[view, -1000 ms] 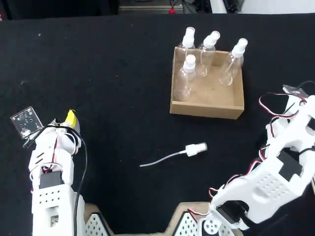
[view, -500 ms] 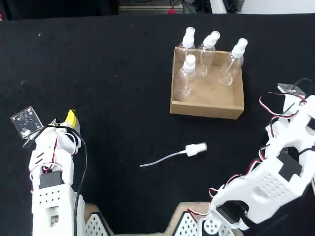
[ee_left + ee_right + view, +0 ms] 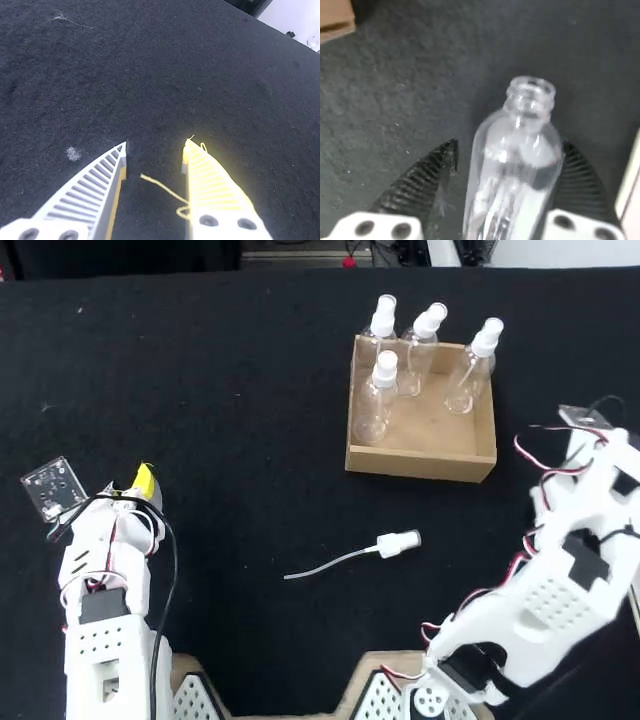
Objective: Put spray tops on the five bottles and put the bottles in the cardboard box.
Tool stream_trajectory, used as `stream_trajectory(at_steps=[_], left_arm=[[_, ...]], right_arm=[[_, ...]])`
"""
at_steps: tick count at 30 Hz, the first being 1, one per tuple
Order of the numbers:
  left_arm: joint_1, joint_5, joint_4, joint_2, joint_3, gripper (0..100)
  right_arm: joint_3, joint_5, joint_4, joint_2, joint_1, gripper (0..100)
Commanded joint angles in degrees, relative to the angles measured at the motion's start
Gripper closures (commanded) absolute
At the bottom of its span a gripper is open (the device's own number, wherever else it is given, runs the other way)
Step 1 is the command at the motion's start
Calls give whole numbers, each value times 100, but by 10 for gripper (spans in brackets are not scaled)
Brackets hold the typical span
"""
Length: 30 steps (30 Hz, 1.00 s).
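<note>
Our right gripper [image 3: 510, 146], jaws apart, straddles the clear uncapped plastic bottle [image 3: 520, 125] lengthwise, while the white long-tubed spray top [image 3: 398, 543] lies near the brown cardboard box [image 3: 420, 462].

Capped bottles [image 3: 376, 400] line the cardboard box's [image 3: 420, 462] far and left sides; its near right floor is free. A spray top [image 3: 398, 543] lies before it.

Your table [image 3: 200, 360] is covered in black cloth, with a lint speck [image 3: 73, 153] on it if you look up close. Straight on the cloth you've got the cardboard box [image 3: 420, 462]. A loose spray top [image 3: 398, 543] lies on its side a little off the box's near wall, not touching it. Its thin tube [image 3: 325, 565] trails away from the box.
</note>
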Motion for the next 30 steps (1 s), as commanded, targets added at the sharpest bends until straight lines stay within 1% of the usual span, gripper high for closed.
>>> stream_trajectory(at_steps=[1, 4, 11, 13, 15, 24, 30], left_arm=[[-40, 9, -123, -79, -101, 823], [-40, 9, -123, -79, -101, 823], [-4, 9, -123, -79, -101, 823], [-22, 9, -123, -79, -101, 823], [-40, 9, -123, -79, -101, 823], [-40, 9, -123, -79, -101, 823], [-40, 9, -123, -79, -101, 823]], right_arm=[[-664, -88, 167, 330, -246, 723], [-1051, -352, 229, 602, -202, 723], [-2132, -334, 1301, 760, -123, 724], [-2290, -325, 1468, 778, -114, 724], [-2281, -308, 1521, 778, -141, 724], [-2053, 193, 1495, 787, -79, 724], [-2053, 167, 1371, 1007, -53, 724]])
